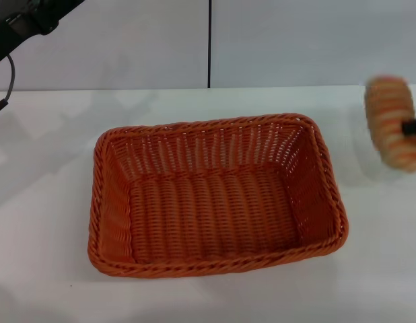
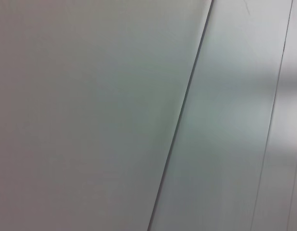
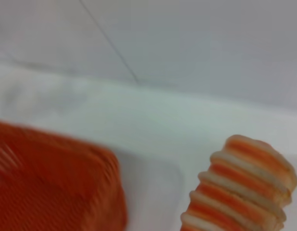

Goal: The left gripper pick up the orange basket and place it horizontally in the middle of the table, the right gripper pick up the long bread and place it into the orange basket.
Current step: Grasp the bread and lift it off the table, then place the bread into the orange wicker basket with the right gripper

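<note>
The orange basket point(image 1: 215, 195) lies lengthwise across the middle of the white table point(image 1: 46, 202), empty; its corner also shows in the right wrist view point(image 3: 52, 178). The long bread point(image 1: 391, 118), cream with orange stripes, hangs above the table to the right of the basket and apart from it. My right gripper point(image 1: 408, 126) is shut on it, with only a black fingertip point(image 1: 414, 126) showing at the picture's edge. The right wrist view has the bread point(image 3: 240, 187) close up. My left gripper point(image 1: 23, 23) is raised at the far left corner, well away from the basket.
A pale grey wall point(image 1: 295, 40) with a dark vertical seam point(image 1: 209, 40) stands behind the table. The left wrist view shows only wall panels point(image 2: 91, 115). Bare tabletop surrounds the basket on all sides.
</note>
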Controlling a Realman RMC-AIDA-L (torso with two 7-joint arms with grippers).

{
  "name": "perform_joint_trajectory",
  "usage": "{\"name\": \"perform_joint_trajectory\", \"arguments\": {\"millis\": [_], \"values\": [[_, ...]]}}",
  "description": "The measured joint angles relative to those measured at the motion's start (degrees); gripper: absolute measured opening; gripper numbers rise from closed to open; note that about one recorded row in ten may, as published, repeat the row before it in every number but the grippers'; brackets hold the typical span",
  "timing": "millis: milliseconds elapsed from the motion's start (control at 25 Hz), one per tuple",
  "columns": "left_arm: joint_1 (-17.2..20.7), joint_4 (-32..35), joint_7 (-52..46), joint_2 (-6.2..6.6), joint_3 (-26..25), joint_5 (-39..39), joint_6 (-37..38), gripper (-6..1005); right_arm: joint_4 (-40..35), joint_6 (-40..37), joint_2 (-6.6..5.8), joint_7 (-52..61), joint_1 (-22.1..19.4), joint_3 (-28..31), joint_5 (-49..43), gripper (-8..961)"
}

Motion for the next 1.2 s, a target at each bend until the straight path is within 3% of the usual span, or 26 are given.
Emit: {"name": "perform_joint_trajectory", "arguments": {"millis": [120, 280, 480, 680, 880, 1120, 1200], "values": [[0.01, 0.00, 0.00, 0.00, 0.00, 0.00, -0.01, 749, -4.14, -1.78, 0.34, -1.35, -1.97, 0.02, 7.89, 201], [-0.04, 0.00, -0.03, 0.00, 0.00, 0.00, -0.01, 749, -10.14, -6.02, 1.88, -4.32, -3.29, -0.44, 18.98, 149], [-0.61, 0.00, -0.06, 0.00, 0.01, 0.00, -0.01, 749, -13.06, -9.95, 5.60, -6.20, 0.76, -2.67, 22.54, 129], [-0.99, 0.00, -0.08, -0.07, 0.09, 0.39, -0.21, 749, -9.09, -9.47, 8.45, -9.28, 5.48, -10.05, 22.17, 127], [-1.10, -0.77, -0.09, -0.07, 0.09, 0.51, -0.68, 750, -3.59, -5.93, 8.77, -9.42, 8.66, -14.97, 21.37, 138], [-1.12, -0.87, -0.09, -0.04, 0.09, 0.68, -1.27, 750, -3.11, -4.93, 8.79, -9.93, 8.20, -15.02, 21.40, 152], [-1.16, -0.88, -0.05, -0.03, 0.09, 0.70, -1.34, 750, -3.60, -5.21, 8.81, -10.00, 7.58, -14.81, 21.65, 247]]}}
